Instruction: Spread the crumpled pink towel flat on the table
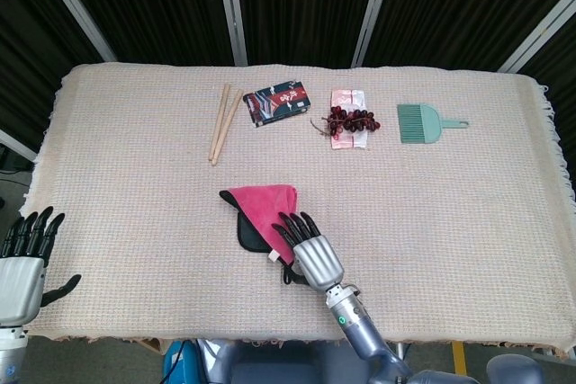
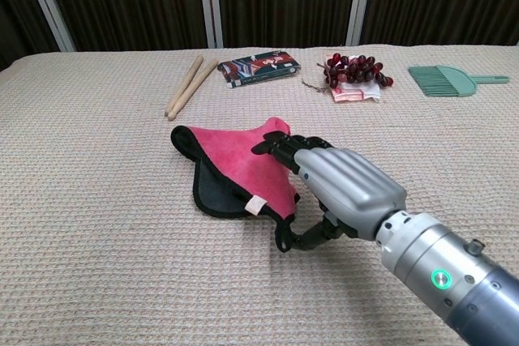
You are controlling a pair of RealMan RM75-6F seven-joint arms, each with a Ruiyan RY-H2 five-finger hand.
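The pink towel point(image 1: 261, 207) lies folded into a rough triangle at the table's front middle. Its black underside and trim show at the left, and a white tag point(image 2: 256, 206) sits at its near edge. My right hand point(image 1: 307, 253) reaches over the towel's right near corner with fingers extended and spread across the pink cloth point(image 2: 231, 155). In the chest view the right hand point(image 2: 340, 184) has its thumb low beside the towel's black hanging loop, gripping nothing. My left hand point(image 1: 22, 263) hovers open at the table's front left corner, far from the towel.
Along the back of the table lie two wooden sticks point(image 1: 223, 121), a patterned packet point(image 1: 278, 102), a bunch of dark grapes point(image 1: 349, 121) on a pink wrapper, and a green hand brush point(image 1: 423, 123). A woven beige cloth point(image 1: 468, 213) covers the table.
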